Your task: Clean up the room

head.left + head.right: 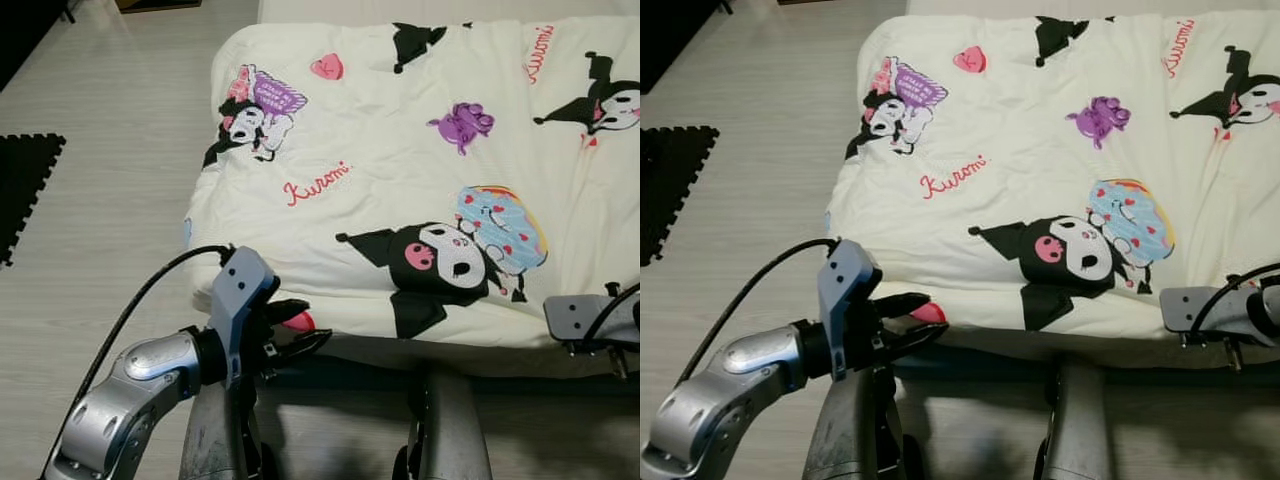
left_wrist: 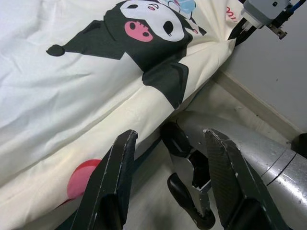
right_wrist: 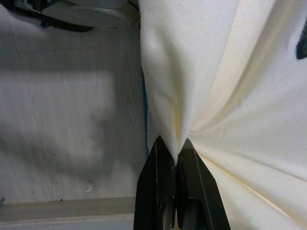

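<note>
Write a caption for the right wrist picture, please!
Right claw pinching a fold of the cream blanket.

Bare floor (image 1: 110, 200) lies open left of the blanket (image 1: 400, 150).

Left arm: silver, bent at elbow, wrist level, reaching toward the bed's near edge. Left gripper (image 2: 168, 158): fingers spread apart, holding nothing. Right gripper (image 3: 176, 158): at the bed's near right edge, fingers pinched together on a fold of blanket (image 3: 201, 72).
</note>
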Motion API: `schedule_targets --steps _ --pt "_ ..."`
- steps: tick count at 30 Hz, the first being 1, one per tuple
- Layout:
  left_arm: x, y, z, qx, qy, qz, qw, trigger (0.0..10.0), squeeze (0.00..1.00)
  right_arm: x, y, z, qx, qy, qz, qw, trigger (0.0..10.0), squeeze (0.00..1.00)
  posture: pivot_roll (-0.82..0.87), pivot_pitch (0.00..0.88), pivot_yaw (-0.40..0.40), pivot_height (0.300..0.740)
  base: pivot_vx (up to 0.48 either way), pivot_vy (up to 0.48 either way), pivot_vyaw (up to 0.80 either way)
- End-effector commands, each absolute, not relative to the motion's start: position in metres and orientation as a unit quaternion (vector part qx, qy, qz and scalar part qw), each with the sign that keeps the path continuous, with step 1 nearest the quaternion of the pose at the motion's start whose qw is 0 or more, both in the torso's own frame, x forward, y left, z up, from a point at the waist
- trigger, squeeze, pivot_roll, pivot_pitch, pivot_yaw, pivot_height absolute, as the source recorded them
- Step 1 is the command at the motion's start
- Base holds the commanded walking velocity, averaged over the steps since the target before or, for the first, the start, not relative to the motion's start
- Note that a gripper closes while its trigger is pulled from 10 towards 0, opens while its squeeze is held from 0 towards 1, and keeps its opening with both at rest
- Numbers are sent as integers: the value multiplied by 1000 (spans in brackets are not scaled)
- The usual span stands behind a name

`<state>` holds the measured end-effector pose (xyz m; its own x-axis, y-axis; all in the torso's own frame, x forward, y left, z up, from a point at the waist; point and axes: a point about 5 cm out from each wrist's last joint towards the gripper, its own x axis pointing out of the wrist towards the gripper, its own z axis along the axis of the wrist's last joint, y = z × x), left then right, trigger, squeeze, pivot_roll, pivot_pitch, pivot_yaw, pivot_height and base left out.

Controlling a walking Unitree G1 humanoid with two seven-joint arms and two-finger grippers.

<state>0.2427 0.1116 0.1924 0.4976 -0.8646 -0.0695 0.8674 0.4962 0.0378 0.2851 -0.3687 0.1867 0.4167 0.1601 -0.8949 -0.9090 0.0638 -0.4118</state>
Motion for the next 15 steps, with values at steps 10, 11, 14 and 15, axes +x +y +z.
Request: schedule_targets --steps 10,11,14,15 --pt "241 113 190 41 27 -506 861 10000 0 272 -378 160 -559 386 402 613 10000 1000 51 385 71 506 0 0 0" --pt "241 113 190 41 27 -506 861 10000 0 272 -378 160 -559 386 402 613 10000 1000 51 385 71 506 0 0 0" --pt "241 113 191 39 26 -507 861 10000 0 273 -381 163 -547 399 393 622 10000 694 51 385 70 506 0 0 0" --pt "241 113 191 39 26 -507 861 10000 0 273 -381 163 -547 399 393 622 10000 694 51 385 70 506 0 0 0"
